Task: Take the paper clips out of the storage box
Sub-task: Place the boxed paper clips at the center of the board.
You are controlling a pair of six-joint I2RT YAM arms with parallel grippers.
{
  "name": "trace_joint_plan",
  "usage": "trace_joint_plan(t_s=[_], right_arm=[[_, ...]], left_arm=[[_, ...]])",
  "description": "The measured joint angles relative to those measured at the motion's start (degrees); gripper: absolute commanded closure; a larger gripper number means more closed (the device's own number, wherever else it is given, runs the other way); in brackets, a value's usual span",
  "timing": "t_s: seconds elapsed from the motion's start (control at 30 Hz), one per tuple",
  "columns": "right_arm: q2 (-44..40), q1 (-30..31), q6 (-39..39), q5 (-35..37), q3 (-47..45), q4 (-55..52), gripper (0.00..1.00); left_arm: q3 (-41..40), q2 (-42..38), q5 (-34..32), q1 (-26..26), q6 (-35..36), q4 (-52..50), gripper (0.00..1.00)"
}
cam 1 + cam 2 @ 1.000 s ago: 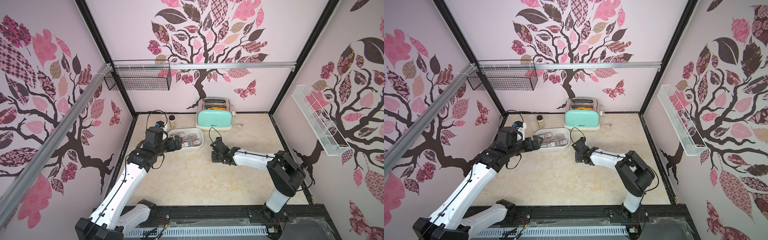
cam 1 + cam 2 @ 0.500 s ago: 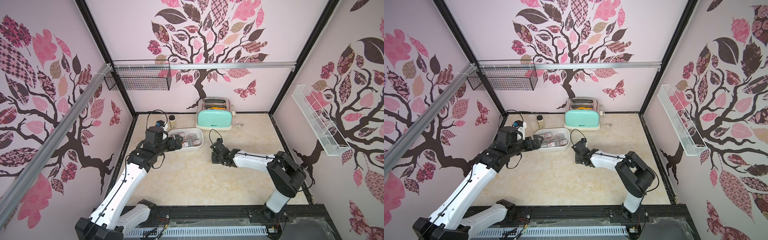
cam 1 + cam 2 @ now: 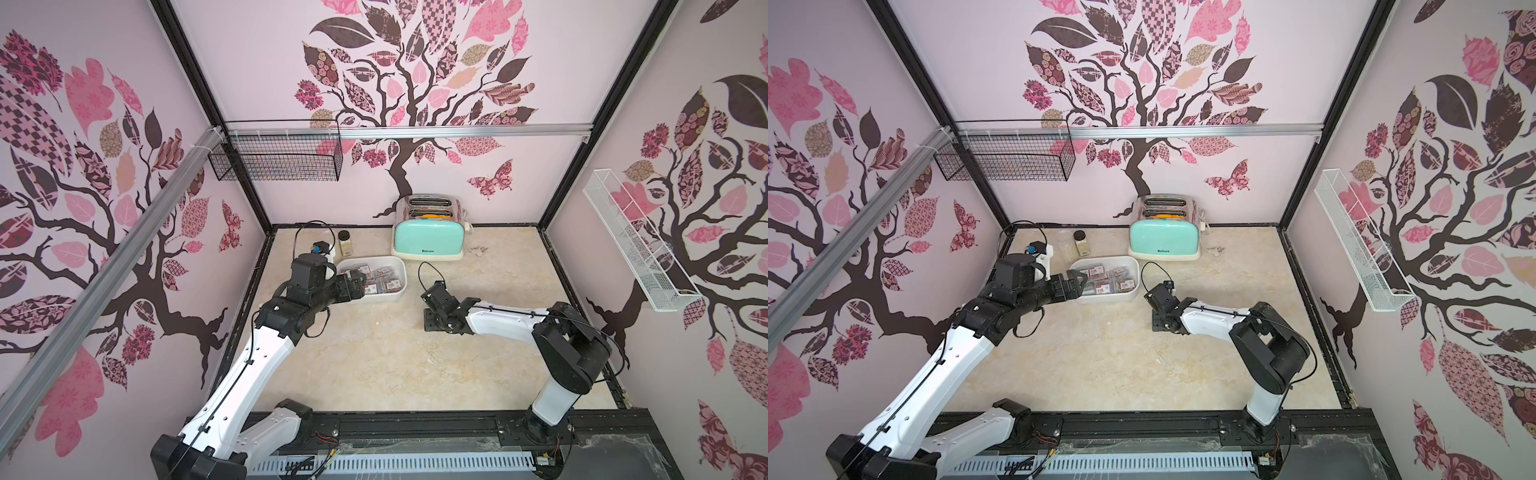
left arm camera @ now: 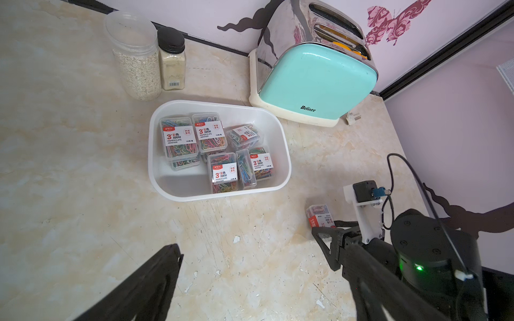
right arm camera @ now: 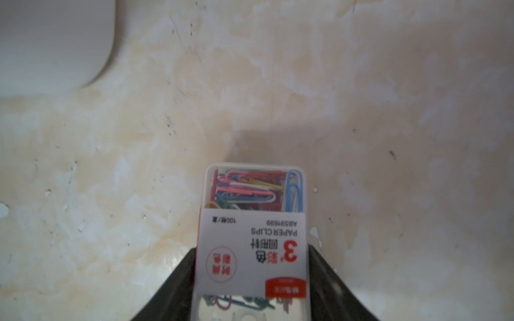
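Marbled worktop [image 3: 374,365] bears one case [image 5: 250,236], lower centre, flanked by the right gripper [image 5: 251,248]; clamped or freed, I cannot tell. Most paper clips [image 4: 180,139] lie in the storage box [image 4: 167,189], not yet removed; left gripper [image 4: 244,238] gapes wide.

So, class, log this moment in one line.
left end effector: open, by storage box | right end effector: paper clip case between jaws, outside box, grip unclear | other cases: in box

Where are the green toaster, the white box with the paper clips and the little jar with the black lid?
toaster [image 4: 314,80], left wrist view, on its mint-green side.
storage box [image 4: 178,182], left wrist view, on the bare floor inside.
spice jar [image 4: 171,66], left wrist view, on its clear body below the black lid.
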Motion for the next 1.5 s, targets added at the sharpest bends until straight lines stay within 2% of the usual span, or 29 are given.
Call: trace_joint_plan(t_s=[0.47,0.83,1.1,1.37,1.5], right_arm=[[1.6,0.0,-1.4,-1.4,2.5,-5.1,0.31],[2.4,-0.1,-3.2,-1.4,6.0,-7.5,0.37],[3.8,-0.1,-3.3,-1.4,6.3,-8.4,0.37],[3.8,-0.1,-4.4,-1.4,6.8,-9.6,0.32],[3.6,-0.1,-5.4,-1.8,9.5,-11.7,0.22]], left_arm=[[-0.3,0.0,0.0,0.0,0.0,0.1,0.02],[-0.4,0.0,0.0,0.0,0.1,0.1,0.02],[-0.4,-0.1,-0.1,0.0,0.1,0.1,0.02],[-0.3,0.1,-1.1,0.0,0.9,-0.6,0.02],[2.3,2.4,-1.7,0.0,1.9,-2.9,0.02]])
